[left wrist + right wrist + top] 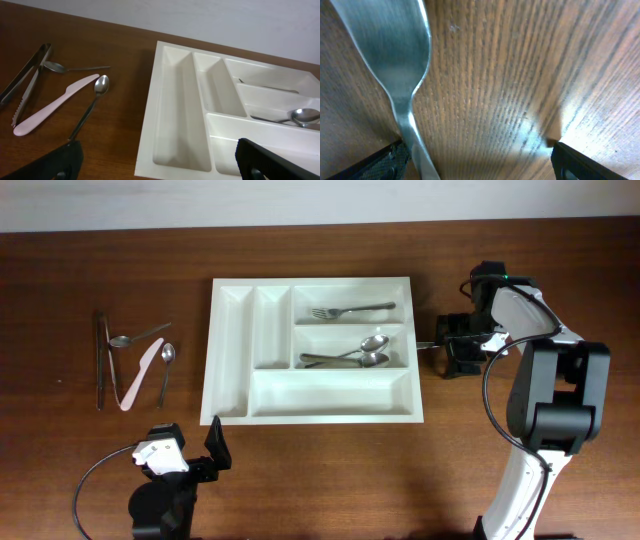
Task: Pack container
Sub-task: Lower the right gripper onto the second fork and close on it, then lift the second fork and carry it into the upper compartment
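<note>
Overhead: the tray [325, 393] sits centred on the table [100, 480]; its upper right compartment holds a fork [350, 311], the middle one two spoons [362, 352].
Left wrist: the left fingers [270, 161] stand wide apart, empty, at the tray's near edge.
Right wrist: the right fingers [580, 162] stand wide apart, gripping nothing; a steel utensil [395, 55] lies between them.

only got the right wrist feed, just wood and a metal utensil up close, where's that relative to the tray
Observer: The utensil lies on the table just right of the container, outside it, at the open right gripper.
Operator: what's packed so far
Observer: A fork in the top long compartment, a spoon pair in the middle one.
Operator: anything else loose
Observer: Left of the container: tongs, a pink knife, two loose spoons.
</note>
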Robot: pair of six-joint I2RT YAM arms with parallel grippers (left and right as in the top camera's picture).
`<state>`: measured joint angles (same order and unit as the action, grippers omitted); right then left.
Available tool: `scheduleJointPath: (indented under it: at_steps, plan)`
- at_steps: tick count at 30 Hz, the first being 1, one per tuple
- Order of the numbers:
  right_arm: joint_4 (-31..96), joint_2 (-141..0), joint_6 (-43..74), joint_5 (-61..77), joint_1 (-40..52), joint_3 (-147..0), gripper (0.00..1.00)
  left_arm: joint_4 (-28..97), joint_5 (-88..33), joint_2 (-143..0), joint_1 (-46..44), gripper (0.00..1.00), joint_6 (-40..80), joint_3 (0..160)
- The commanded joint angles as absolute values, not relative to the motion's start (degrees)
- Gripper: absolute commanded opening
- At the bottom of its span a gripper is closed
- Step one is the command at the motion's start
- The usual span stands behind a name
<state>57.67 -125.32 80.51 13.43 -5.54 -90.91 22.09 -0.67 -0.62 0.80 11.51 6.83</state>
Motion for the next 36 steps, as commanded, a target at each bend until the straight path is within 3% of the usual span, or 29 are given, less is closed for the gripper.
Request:
scheduleJointPath:
  at_steps: [1, 4, 9, 13, 27, 36]
  plan:
    - [58.92, -128.40, 80.62, 9.61, -5.52, -89.36, 0.92, 22.11, -0.71, -0.30, 1.02, 0.99, 10.57, 6.63]
    - [57.95, -128.40, 79.88, 8.67, -6.46, -89.36, 0.90, 22.11, -0.69, -0.30, 1.02, 0.99, 10.57, 6.63]
    - [56.25, -128.40, 74.59, 8.19, -9.26, -89.36, 0.73, 22.11, -0.69, -0.30, 1.02, 0.99, 10.57, 6.63]
    - [54.81, -128.40, 70.94, 7.90, -10.48, -89.36, 0.68, 22.11, -0.69, -0.30, 1.02, 0.99, 10.59, 6.63]
    - [52.88, -128.40, 67.70, 6.83, -10.52, -89.36, 0.27, 22.11, -0.69, -0.30, 1.02, 0.99, 10.57, 6.63]
    - [52.90, -128.40, 67.68, 6.81, -10.55, -89.36, 0.11, 22.11, -0.69, -0.30, 1.02, 0.99, 10.59, 6.63]
